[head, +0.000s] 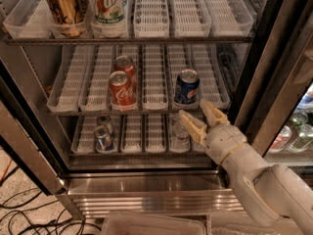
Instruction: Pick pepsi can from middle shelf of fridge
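Observation:
The pepsi can [187, 88], dark blue with a silver top and round logo, stands upright at the front of a lane on the right part of the middle shelf [146, 84] of the fridge [254, 67]. My gripper [199, 114] is open and empty, its two cream fingers spread just below and a little right of the can, at the shelf's front edge. It does not touch the can. Two red cola cans [121, 89] stand one behind the other to the left on the same shelf.
The top shelf holds a tall gold can [62, 6] and a green-white can [107, 4]. The lowest shelf holds two small silver-blue cans [102, 133] and a clear container [180, 131]. A dark door edge [274, 77] stands right. Cables [19, 209] lie on the floor at left.

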Tool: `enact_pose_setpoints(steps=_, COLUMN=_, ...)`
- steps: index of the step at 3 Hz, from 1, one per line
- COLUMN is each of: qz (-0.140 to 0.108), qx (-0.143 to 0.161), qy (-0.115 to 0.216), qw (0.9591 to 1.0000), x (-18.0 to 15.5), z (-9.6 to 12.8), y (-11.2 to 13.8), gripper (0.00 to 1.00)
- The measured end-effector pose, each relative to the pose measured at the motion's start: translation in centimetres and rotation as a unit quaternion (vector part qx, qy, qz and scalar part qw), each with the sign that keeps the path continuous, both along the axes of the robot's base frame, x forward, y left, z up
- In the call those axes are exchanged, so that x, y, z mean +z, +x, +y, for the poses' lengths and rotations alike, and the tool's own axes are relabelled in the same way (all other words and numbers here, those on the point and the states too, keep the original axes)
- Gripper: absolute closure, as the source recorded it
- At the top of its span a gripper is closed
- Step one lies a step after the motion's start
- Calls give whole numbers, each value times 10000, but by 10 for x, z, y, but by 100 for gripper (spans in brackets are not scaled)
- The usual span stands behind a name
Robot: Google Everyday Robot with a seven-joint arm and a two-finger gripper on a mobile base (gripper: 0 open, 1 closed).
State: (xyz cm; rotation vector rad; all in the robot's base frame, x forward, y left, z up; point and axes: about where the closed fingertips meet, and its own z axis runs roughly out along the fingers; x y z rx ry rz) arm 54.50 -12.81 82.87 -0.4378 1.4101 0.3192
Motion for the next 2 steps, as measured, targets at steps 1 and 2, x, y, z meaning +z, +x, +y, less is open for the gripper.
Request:
enact_pose_setpoints(steps=1, qz=0, qx=0, qy=0, qw=10000, x=0, z=0, y=0, gripper=62)
enact_pose_setpoints(steps=2, qz=0, qx=0, qy=0, qw=10000, x=0, z=0, y=0, gripper=55)
